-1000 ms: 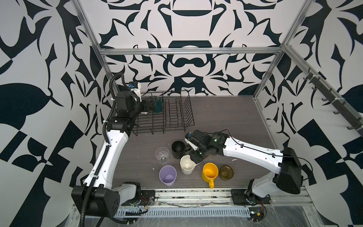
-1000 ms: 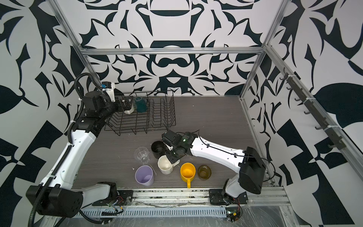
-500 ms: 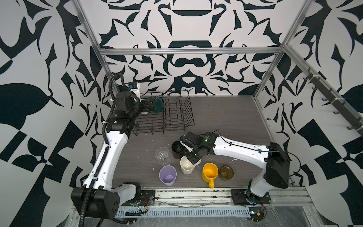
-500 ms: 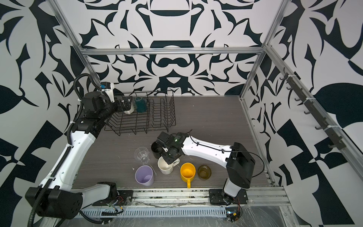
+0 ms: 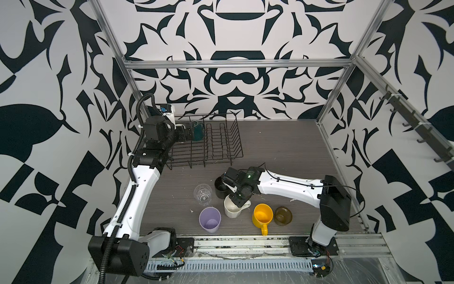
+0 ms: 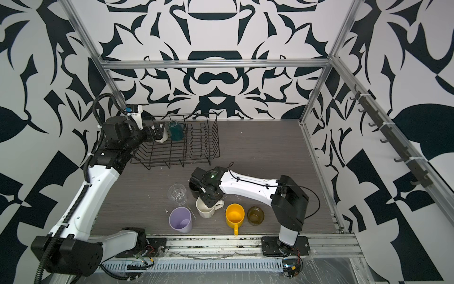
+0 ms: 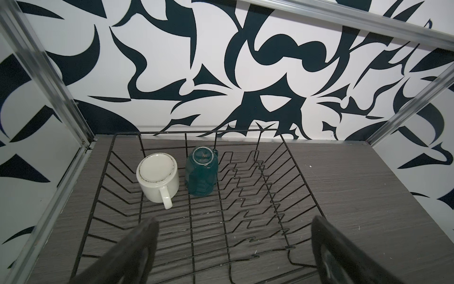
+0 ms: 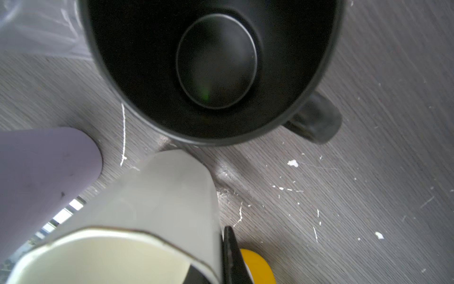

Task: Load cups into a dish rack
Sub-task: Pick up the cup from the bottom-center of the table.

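The right gripper [image 5: 237, 202] clamping shut on the wall of the cream mug [image 5: 231, 212], lower centre in both top views, left gripper [image 7: 234, 225] gaping wide and empty, hovering over the dish rack [image 5: 205, 164] left of centre, teal mug [image 7: 202, 175] and white mug [image 7: 158, 175] sitting inverted inside.

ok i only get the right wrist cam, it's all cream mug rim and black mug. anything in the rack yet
Observer: Two cups. A white mug and a teal mug stand upside down, side by side, toward the back of the dish rack.
Operator: and the left gripper, is it carrying one
Observer: No. The left gripper hovers open and empty over the dish rack, clear of both mugs.
Operator: what's past the yellow mug, i only see a sliver of it
Observer: A small olive-brown glass stands upright next to the yellow mug, on the side away from the cream mug.
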